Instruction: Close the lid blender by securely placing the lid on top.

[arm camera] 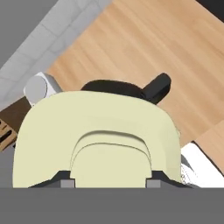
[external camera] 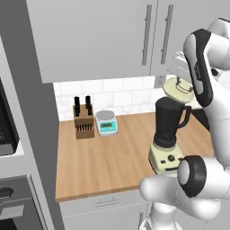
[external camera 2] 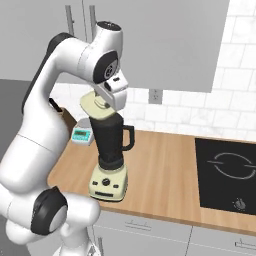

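Blender [external camera: 168, 134] near counter's [external camera: 112, 157] front right edge. Lid [external camera: 177, 91] tilted just above jar rim, gripper [external camera: 181, 84] clamped on its knob. Knife block [external camera: 83, 122], scale [external camera: 107, 122] along back edge.

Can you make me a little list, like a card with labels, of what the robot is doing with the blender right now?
holding: the gripper is shut on the lid by its knob
lid place: in the air, tilted, just above the blender jar's rim, not on it yet
blender: upright on the counter, jar open
blender handle: points right in both base views
also on counter: knife block, scale
job: not finished
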You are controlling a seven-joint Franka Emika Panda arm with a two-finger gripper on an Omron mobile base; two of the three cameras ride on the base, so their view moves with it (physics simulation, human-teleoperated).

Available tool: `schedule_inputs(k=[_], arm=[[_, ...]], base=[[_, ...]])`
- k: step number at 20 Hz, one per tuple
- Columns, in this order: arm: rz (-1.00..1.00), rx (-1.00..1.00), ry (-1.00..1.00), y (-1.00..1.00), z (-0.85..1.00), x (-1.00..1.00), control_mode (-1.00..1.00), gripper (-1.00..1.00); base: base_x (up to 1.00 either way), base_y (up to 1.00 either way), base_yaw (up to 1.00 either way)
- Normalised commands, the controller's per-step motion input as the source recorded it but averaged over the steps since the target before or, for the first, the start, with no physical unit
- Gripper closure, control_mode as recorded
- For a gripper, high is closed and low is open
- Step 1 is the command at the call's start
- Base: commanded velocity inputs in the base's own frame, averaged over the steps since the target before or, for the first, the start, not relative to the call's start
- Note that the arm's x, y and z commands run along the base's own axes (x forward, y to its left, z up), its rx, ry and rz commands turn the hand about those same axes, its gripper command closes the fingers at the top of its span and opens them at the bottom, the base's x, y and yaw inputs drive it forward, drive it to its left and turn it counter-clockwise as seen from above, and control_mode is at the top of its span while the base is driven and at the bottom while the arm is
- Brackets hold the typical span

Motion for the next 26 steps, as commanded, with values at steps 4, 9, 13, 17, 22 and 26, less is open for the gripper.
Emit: schedule_inputs(k=[4, 9, 13, 17, 22, 26], arm=[[0.13, -0.03, 0.20, 0.01, -0.07, 0.33, -1.00, 1.00], [0.09, -0.09, 0.14, 0.00, 0.00, 0.22, -1.00, 1.00], [0.02, -0.03, 0.00, 0.08, -0.04, 0.00, -1.00, 1.00], [0.05, -0.01, 0.00, 0.00, -0.16, 0.00, -1.00, 1.00], [0.04, 0.00, 0.00, 0.00, -0.02, 0.17, -1.00, 1.00], [0.02, -0.10, 0.01, 0.00, -0.07, 0.26, -1.00, 1.00]], base=[[0.00, 0.00, 0.00], [0.00, 0.00, 0.00], [0.00, 0.00, 0.00], [0.00, 0.00, 0.00], [0.00, 0.00, 0.00], [0.00, 0.00, 0.00]])
